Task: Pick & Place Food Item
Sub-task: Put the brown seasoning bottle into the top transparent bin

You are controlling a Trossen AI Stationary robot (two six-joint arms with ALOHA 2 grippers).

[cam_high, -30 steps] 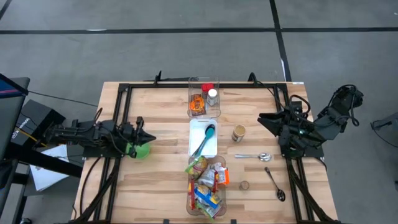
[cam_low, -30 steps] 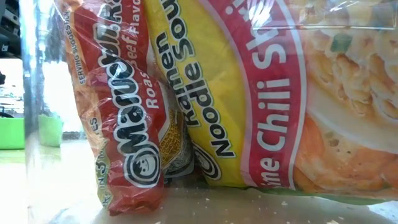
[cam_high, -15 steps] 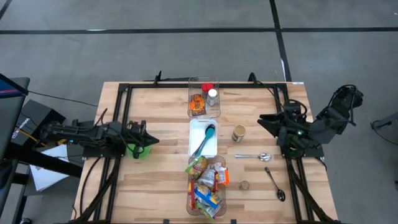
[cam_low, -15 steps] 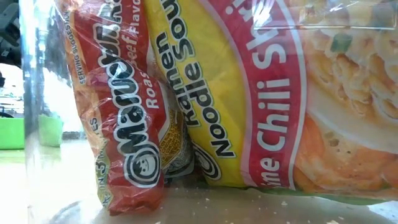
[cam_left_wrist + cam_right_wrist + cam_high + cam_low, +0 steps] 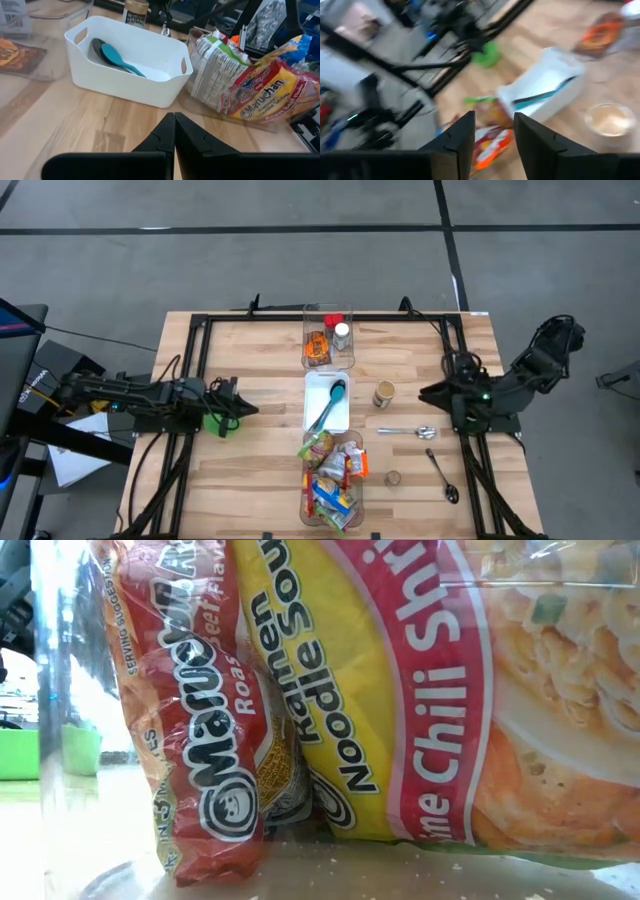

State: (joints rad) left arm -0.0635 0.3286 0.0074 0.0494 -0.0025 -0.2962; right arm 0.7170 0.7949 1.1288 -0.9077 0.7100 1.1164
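My left end effector (image 5: 248, 409) sits over the left half of the bench (image 5: 260, 470), fingers (image 5: 167, 135) pressed together with nothing between them, tip aimed toward the white bin (image 5: 327, 402) at the middle of the bench. A green cup (image 5: 219, 423) lies just under the left arm

My right end effector (image 5: 424, 392) is over the right half of the bench, near the right edge, fingers (image 5: 462, 137) apart with a clear gap, gripping nothing. It points toward a small jar (image 5: 385, 394) standing between it and the white bin

Food items: noodle packets (image 5: 330, 470) piled in a clear tray (image 5: 360, 502) at the near edge, centre, touching one another. In the low view, a red packet (image 5: 195, 720) fills the frame beside a yellow one (image 5: 330, 690). A second clear tray (image 5: 329, 311) at the far edge holds a small bottle (image 5: 342, 335)

A blue spoon (image 5: 333, 399) lies in the white bin. Two metal spoons (image 5: 405, 432) lie toward the near right corner
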